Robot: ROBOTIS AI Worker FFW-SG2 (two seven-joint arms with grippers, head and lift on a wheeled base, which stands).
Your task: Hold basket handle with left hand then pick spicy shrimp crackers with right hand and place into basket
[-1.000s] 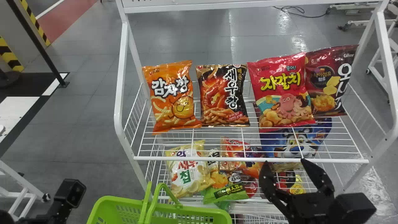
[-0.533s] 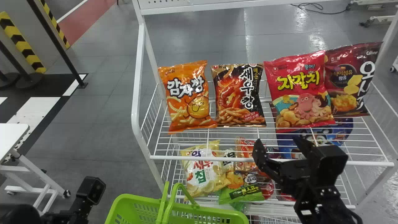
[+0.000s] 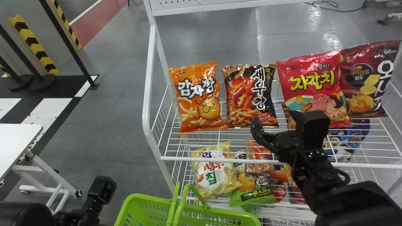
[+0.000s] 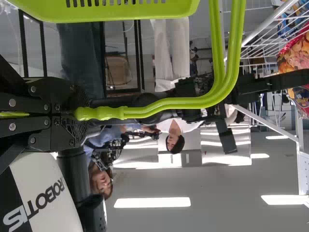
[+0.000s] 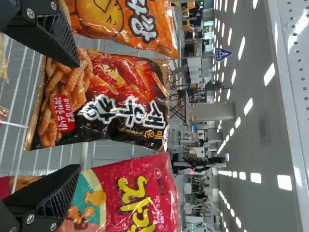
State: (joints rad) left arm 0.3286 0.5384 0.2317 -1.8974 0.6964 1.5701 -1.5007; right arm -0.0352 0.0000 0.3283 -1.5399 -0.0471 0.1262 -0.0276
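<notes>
The spicy shrimp crackers (image 3: 249, 95) stand on the upper shelf, tightly flanked: the orange bag (image 3: 199, 97) just left, the red bag (image 3: 309, 73) just right. A maroon bag (image 3: 361, 75) stands farther right, partly behind the red one. The front rail (image 3: 201, 159) runs along the shelf's near edge. Lower down lie a pale yellow bag (image 3: 215, 172), a green bag (image 3: 252, 197) and, toward the right, a blue bag (image 3: 358, 135).

The right arm (image 3: 348, 194) slants from the near right toward the far left, over the rail. Its right gripper (image 3: 274, 125) is spread wide, level with the crackers, one finger toward each side of them. Near left, the left gripper (image 3: 89, 210) is clamped on the green handle (image 4: 99, 113) of the basket (image 3: 216, 216).
</notes>
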